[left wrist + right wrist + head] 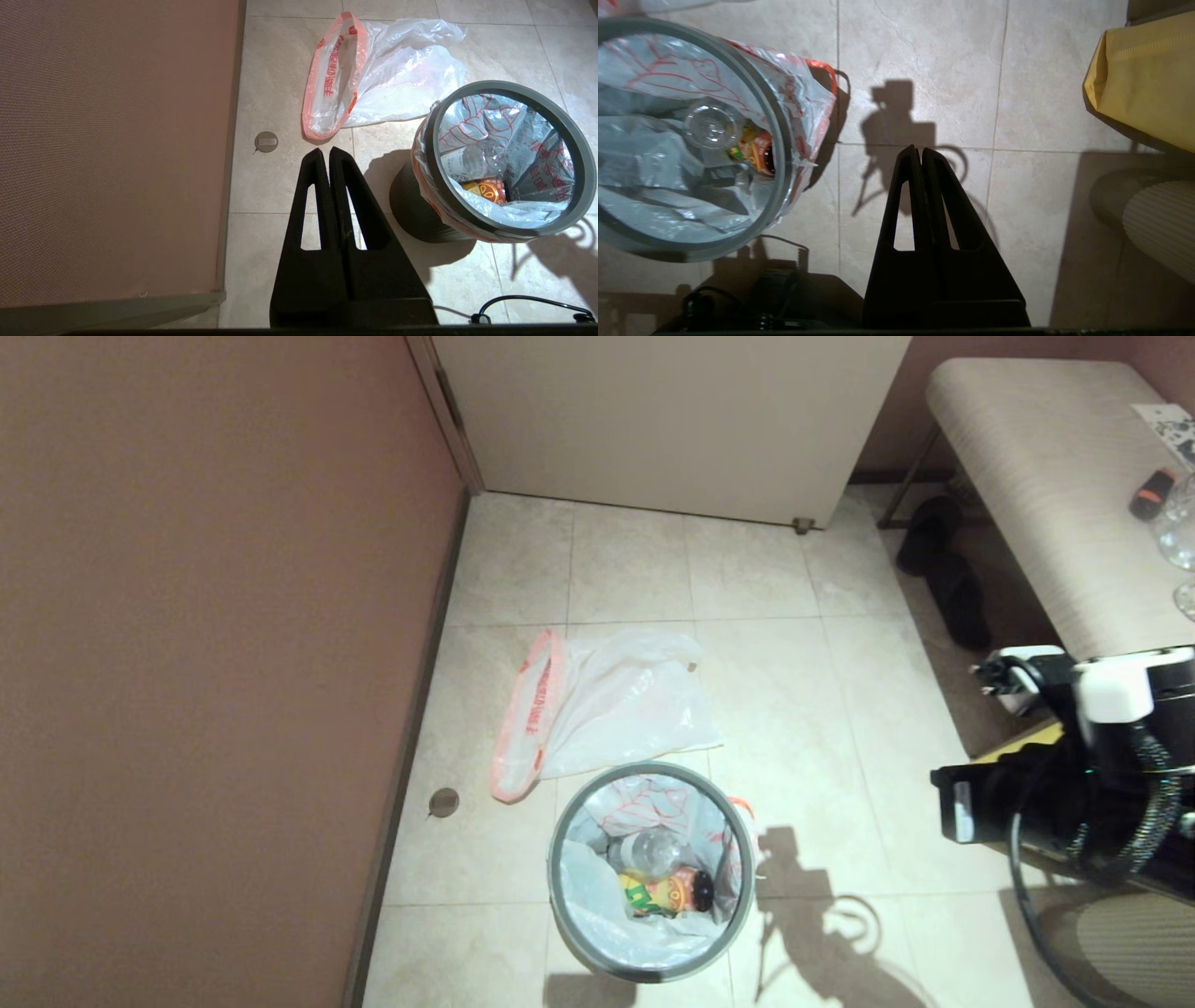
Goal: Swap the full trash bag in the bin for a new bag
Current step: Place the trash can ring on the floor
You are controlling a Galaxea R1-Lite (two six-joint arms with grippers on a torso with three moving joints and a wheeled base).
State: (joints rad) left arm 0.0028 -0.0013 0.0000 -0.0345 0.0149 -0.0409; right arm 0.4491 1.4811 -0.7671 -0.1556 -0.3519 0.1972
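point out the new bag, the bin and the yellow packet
new bag (pixel 625 705), head view, its white body
bin (pixel 558 887), head view, its grey rim
yellow packet (pixel 653 893), head view, its printed face

We see only the top of the full bag (pixel 644 807); the bin (pixel 653 971) hides the rest. The bin's left side runs off the right wrist view. We cannot read the new bag's (pixel 621 705) lettering.
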